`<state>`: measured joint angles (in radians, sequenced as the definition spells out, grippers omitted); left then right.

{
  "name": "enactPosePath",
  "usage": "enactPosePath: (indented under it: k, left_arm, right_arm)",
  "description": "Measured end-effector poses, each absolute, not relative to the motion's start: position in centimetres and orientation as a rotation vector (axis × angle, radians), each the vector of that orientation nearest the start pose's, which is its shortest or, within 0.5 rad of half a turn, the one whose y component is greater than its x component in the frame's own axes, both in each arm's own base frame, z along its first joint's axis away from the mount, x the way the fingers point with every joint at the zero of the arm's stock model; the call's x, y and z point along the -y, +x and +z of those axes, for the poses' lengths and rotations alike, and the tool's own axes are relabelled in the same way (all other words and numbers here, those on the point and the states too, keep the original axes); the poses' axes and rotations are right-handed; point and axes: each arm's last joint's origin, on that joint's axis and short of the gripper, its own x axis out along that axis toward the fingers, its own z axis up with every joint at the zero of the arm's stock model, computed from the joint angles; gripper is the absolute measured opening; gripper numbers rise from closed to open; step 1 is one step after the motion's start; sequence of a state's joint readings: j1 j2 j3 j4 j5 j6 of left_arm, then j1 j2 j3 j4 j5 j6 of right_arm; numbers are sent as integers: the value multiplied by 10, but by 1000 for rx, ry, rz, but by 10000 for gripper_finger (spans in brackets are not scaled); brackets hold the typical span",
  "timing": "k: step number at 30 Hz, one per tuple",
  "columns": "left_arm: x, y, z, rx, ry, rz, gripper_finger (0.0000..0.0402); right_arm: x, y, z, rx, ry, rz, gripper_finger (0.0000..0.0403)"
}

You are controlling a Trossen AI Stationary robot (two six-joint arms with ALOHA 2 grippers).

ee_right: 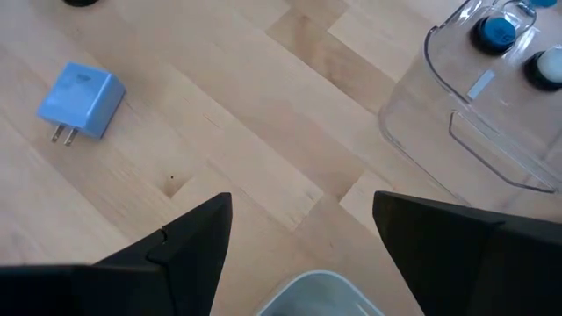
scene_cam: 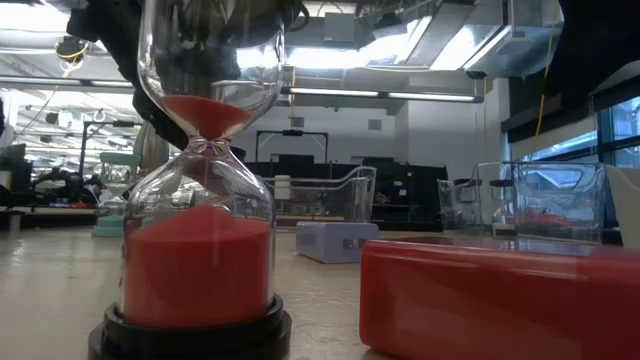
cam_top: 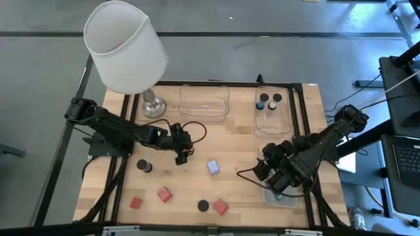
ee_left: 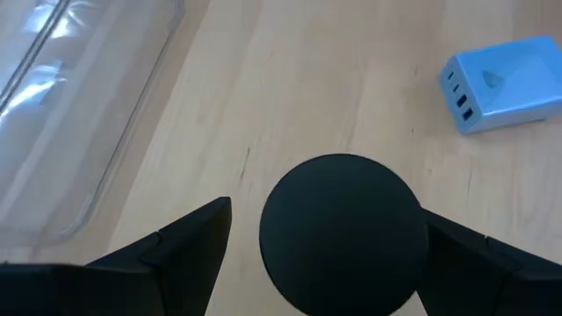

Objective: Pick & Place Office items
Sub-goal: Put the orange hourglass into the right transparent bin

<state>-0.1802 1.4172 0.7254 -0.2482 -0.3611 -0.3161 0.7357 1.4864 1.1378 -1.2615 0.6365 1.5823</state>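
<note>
Black and round, a cylinder cap (ee_left: 342, 230) fills the gap between the left gripper's (cam_top: 182, 155) spread fingers in the left wrist view; one finger looks to touch its edge, the other stands apart, so it is bracketed, not clamped. Taking the lamp (cam_top: 126, 46) as the mark, that gripper hangs a little way out from its base toward the table's middle. The blue charger (cam_top: 214, 167) sits further out from the lamp, beyond the gripper; another black cylinder (cam_top: 144, 166) lies nearer, almost straight out from the base. Three red blocks (cam_top: 164, 194) and one more black cylinder (cam_top: 203, 206) line the near edge. The right gripper (cam_top: 281, 172) waits far from the lamp, over a pale tray (cam_top: 281, 198), fingers spread and empty.

The risk, as I judge it: closing off-centre could roll or tip the cylinder, since it is tall and the one low view shows an hourglass (scene_cam: 200, 200) shape with a narrow waist. A loose hold might drop it mid-carry.
</note>
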Motion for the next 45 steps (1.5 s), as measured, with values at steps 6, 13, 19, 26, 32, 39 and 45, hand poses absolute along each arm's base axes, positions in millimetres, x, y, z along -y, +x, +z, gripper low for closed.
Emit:
enactPosePath:
  k: [6, 13, 19, 26, 32, 39, 45]
  left_arm:
    - [37, 263, 178, -845, -46, 314, 285]
    - [38, 264, 179, -825, -119, 309, 219]
    - [39, 266, 188, -742, -197, 319, 205]
    - [41, 271, 225, -453, -175, 286, 205]
    - [55, 275, 265, -104, 2, 211, 205]
    - [70, 270, 286, 76, 170, 226, 205]
    - [76, 266, 289, 74, 214, 361, 206]
  right_arm:
    - [-152, 193, 248, -891, 363, -793, 279]
    - [-152, 193, 248, -890, 363, -793, 279]
    - [-150, 195, 249, -862, 358, -802, 279]
    - [-144, 205, 251, -720, 353, -829, 279]
    - [-140, 229, 257, -505, 329, -791, 279]
    - [-108, 255, 294, -537, 314, -649, 290]
    - [-60, 255, 356, -535, 264, -492, 300]
